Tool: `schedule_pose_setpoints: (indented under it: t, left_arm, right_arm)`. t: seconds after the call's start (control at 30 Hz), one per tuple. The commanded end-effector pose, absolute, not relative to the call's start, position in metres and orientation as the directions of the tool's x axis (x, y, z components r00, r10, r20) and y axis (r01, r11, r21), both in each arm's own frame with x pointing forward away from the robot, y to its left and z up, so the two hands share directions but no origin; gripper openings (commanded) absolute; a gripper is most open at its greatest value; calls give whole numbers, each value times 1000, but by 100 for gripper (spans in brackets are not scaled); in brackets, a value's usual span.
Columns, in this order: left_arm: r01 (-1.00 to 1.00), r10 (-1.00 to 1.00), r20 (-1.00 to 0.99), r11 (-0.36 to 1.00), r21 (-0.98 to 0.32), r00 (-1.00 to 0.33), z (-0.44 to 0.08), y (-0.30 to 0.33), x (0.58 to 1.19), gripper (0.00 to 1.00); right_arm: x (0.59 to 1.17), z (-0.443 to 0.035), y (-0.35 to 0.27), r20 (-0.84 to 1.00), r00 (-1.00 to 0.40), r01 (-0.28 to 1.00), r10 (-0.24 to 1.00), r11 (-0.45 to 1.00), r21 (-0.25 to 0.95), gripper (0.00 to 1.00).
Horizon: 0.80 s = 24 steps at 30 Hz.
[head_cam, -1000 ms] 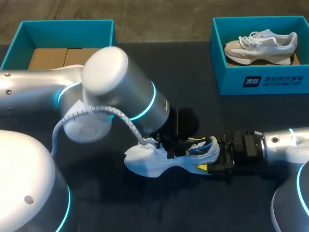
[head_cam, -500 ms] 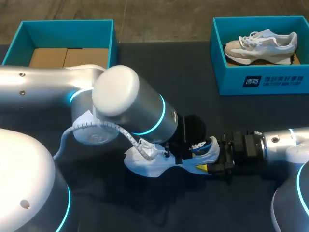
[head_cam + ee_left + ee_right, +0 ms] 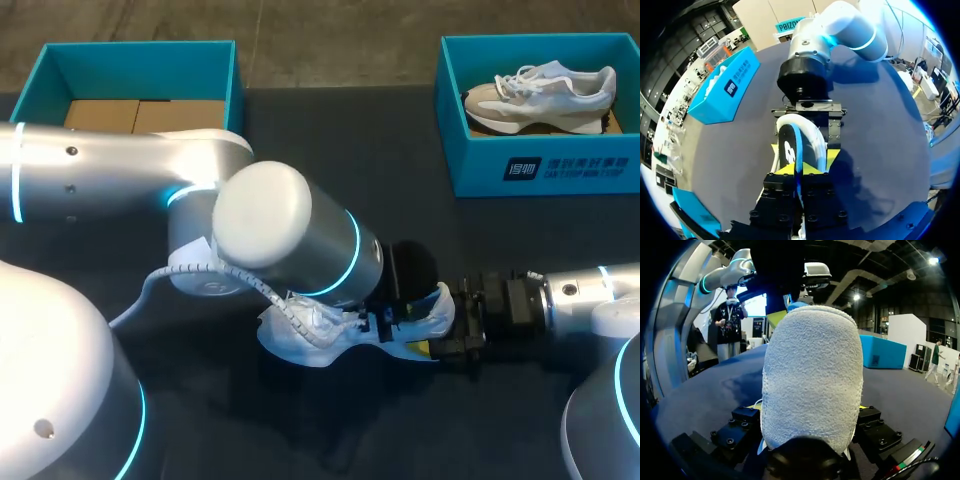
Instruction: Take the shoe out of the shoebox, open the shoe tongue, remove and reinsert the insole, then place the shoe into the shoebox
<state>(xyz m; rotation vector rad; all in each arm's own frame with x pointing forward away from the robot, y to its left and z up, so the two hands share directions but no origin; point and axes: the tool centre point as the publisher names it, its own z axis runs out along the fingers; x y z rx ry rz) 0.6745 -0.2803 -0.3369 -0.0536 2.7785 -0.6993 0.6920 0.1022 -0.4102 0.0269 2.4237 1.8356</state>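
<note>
A white shoe stands upright on the dark table, toe toward my left arm. My right gripper is shut on its heel, and in the right wrist view the fuzzy white heel fills the space between the dark fingers. My left arm reaches across the shoe. Its gripper has the yellow tips pressed together on the thin edge of the black-and-blue insole, which stands up out of the shoe's white collar. From the head view, my left gripper mostly hides the insole.
A teal box with cardboard inside stands at the back left. Another teal box at the back right holds a beige-and-white shoe. Bare table lies in front of the shoe.
My left arm has shifted right along the shoe toward the heel, and its gripper has closed on the insole. The right arm and the shoe have stayed put.
</note>
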Motion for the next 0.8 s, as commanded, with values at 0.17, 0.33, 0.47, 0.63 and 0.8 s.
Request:
schedule_pose_setpoints:
  t: [0.17, 0.33, 0.47, 0.63, 0.8]
  left_arm:
    - [17, -88, -165, 836, -548, -982, -326, -274, 684, 0]
    - [4, -82, -119, 808, -589, -990, -317, -278, 692, 0]
    - [2, -79, -107, 796, -605, -991, -313, -285, 696, 0]
    - [25, -65, -127, 798, -602, -990, -311, -295, 693, 0]
    - [42, -67, -160, 804, -593, -985, -311, -301, 688, 21]
  right_arm:
    - [690, -409, 104, -71, -995, -47, 77, 277, 960, 0]
    - [690, -409, 104, -71, -995, -47, 77, 277, 960, 0]
    - [690, -409, 104, -71, -995, -47, 77, 277, 960, 0]
    - [690, -409, 104, -71, -995, -47, 77, 277, 960, 0]
    - [690, -409, 104, -71, -995, -47, 77, 277, 960, 0]
